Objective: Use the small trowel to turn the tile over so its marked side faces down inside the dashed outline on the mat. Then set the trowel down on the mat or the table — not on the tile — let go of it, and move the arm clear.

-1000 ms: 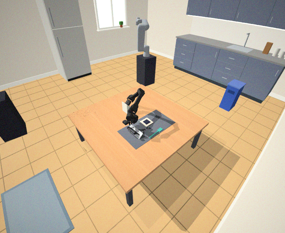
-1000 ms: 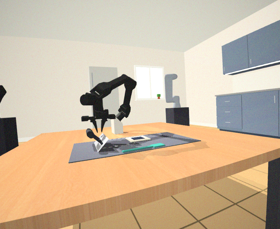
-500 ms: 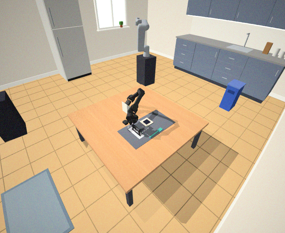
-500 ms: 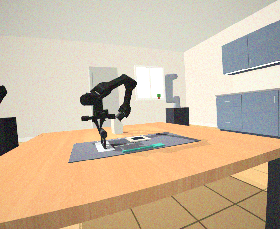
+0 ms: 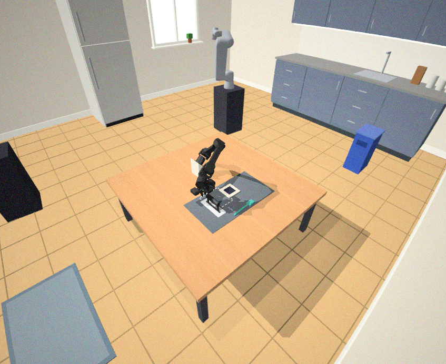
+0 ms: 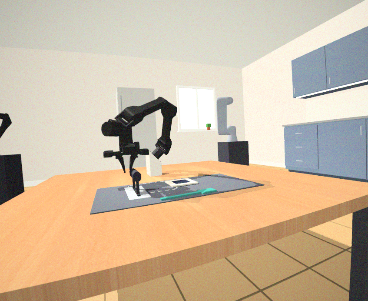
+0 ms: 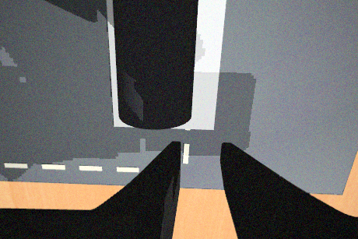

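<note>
One tile, one trowel, one green tool, one mat and one table.
</note>
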